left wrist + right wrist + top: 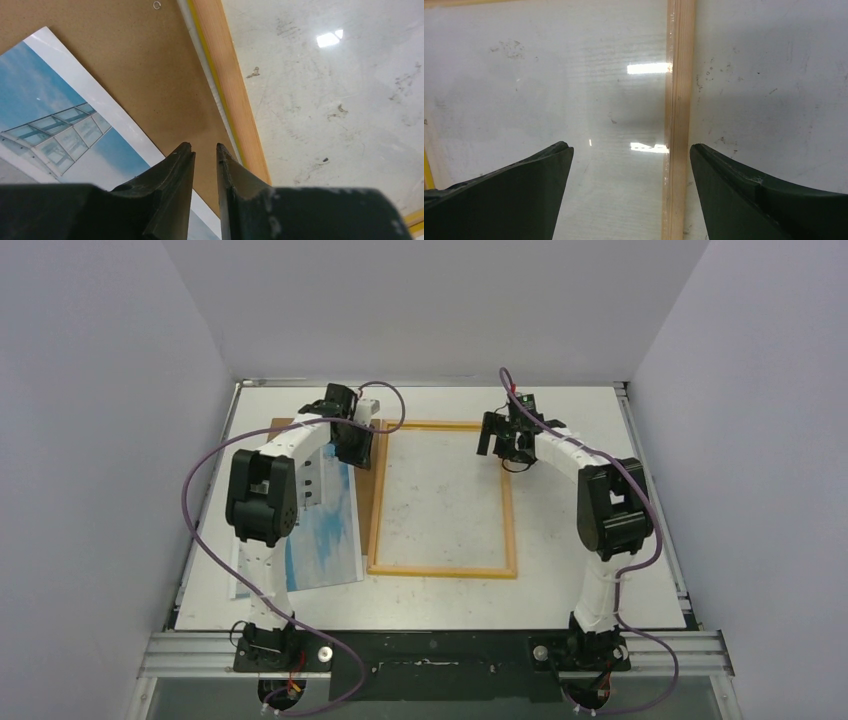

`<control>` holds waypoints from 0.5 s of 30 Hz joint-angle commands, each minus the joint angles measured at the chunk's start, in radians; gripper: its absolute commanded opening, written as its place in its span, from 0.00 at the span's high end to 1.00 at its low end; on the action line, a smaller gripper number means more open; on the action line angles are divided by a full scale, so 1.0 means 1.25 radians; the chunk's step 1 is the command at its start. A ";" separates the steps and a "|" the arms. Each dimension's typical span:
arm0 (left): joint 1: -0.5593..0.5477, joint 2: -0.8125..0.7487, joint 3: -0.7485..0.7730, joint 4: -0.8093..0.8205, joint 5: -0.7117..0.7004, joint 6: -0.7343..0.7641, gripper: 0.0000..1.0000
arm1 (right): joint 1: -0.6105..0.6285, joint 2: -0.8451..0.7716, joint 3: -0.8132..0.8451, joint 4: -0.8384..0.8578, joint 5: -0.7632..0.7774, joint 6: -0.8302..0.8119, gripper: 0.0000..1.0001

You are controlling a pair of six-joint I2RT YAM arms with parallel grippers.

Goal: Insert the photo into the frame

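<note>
Left gripper [203, 147] slightly parted, holding nothing | right gripper [630, 146] wide apart over frame [679, 75] | photo [50, 110] outside frame, on panel [135, 65]

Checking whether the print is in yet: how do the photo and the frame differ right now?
The photo is a solid blue-and-white sheet; the frame is a thin wood-coloured outline, unfilled. The photo lies askew at the left, partly on the brown backing panel; the frame lies square in the middle. Both lie flat, not touching.
</note>
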 commanded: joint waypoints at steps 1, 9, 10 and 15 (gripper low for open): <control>-0.003 0.042 0.039 0.001 -0.016 0.015 0.78 | -0.015 0.025 0.046 0.038 -0.039 0.007 0.09; -0.014 0.063 0.048 0.005 -0.011 0.015 0.78 | -0.018 0.058 0.042 0.053 -0.082 0.014 0.08; -0.016 0.065 0.050 0.005 -0.010 0.014 0.78 | -0.018 0.056 0.041 0.054 -0.085 0.015 0.08; -0.028 0.075 0.060 0.003 -0.011 0.012 0.79 | -0.018 0.046 0.032 0.050 -0.081 0.017 0.08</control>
